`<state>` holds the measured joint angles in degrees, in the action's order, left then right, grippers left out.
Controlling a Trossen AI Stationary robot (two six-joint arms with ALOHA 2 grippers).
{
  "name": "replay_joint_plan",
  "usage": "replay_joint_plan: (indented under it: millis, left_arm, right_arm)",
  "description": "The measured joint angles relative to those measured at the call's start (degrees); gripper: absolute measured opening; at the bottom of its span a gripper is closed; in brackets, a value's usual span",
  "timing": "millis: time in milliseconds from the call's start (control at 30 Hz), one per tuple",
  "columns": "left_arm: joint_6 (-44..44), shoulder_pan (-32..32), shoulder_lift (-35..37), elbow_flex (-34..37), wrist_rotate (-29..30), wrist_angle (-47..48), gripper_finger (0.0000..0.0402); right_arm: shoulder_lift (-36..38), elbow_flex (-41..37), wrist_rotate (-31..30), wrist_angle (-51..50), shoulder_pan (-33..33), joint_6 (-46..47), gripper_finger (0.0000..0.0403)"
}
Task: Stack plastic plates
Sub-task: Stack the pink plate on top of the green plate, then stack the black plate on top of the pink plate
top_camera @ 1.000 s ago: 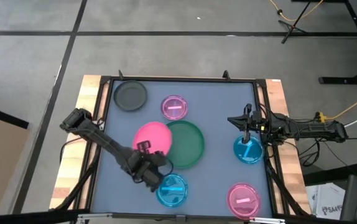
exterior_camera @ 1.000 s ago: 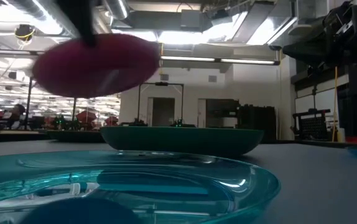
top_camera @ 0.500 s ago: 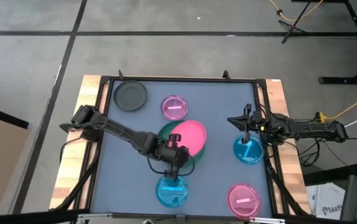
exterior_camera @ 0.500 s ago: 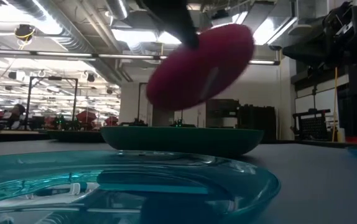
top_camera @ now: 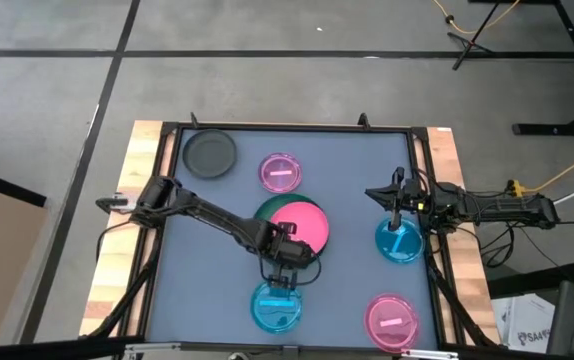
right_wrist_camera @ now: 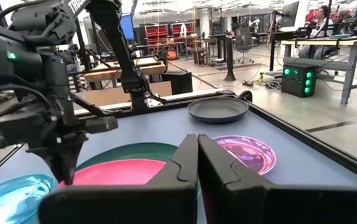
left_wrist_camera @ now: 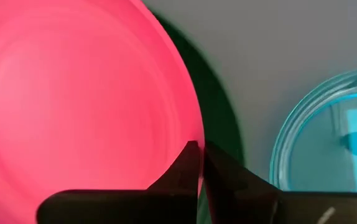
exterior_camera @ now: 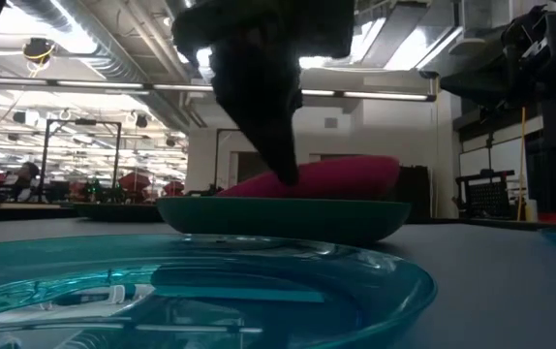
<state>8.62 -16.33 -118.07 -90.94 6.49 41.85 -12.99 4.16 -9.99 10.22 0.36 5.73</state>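
Observation:
An opaque pink plate (top_camera: 300,223) lies over the large dark green plate (top_camera: 264,212) in the middle of the table. In the low view the pink plate (exterior_camera: 331,178) is slightly tilted, and the green plate's rim (exterior_camera: 278,217) hides its underside. My left gripper (top_camera: 289,251) is shut on the pink plate's near rim. My right gripper (top_camera: 375,193) waits shut at the table's right side, level and holding nothing. My left gripper pinches the pink plate's rim (left_wrist_camera: 190,138) on its near side between its two fingers. The fingers (exterior_camera: 280,160) come steeply from above, slanting toward the far side. The plate sits inside the green plate's outline, its right side a little higher; whether it rests there I cannot tell.
A translucent blue plate (top_camera: 278,305) lies just near of the left gripper, another blue one (top_camera: 399,241) under the right arm. A dark grey plate (top_camera: 210,153) sits far left, and translucent magenta plates lie far middle (top_camera: 280,172) and near right (top_camera: 391,320).
My left gripper has carried the pink plate toward the table's right, from beside the green plate to over it, then down. The wrist rolled on the way. The plate, steeply tipped half a second ago, is now almost level and low inside the green plate.

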Motion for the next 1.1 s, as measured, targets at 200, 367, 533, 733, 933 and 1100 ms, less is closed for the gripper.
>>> replay_joint_plan:
  millis: [200, 367, 533, 733, 933, 1100]
  left_arm:
    - [0.19, -0.03, -1.07, -0.04, -0.08, 4.01, 0.0004]
    - [0.17, -0.01, -1.37, -0.02, -1.06, 4.71, 0.0004]
    - [0.18, -0.03, -1.56, -0.02, -0.82, 4.35, 0.0005]
    - [1.26, 0.09, -1.56, -0.02, -0.89, 3.71, 0.0017]
    - [1.92, 0.14, -1.56, 0.02, -1.56, 3.66, 0.0074]
    - [1.49, 0.21, -0.86, 0.02, -1.38, 5.28, 0.0105]
  right_arm:
    - [0.00, 0.00, -0.03, -0.26, 0.00, -0.01, 0.0000]
    - [0.00, 0.00, -0.04, -0.53, 0.00, -0.03, 0.0000]
    - [0.00, 0.00, -0.06, -0.94, 0.00, -0.03, 0.0000]
    - [0.00, 0.00, -0.05, -1.03, 0.00, -0.03, 0.0000]
    - [0.00, 0.00, -0.03, -1.01, 0.00, -0.02, 0.0000]
    - [0.00, 0.00, -0.03, -0.98, 0.00, -0.02, 0.0000]
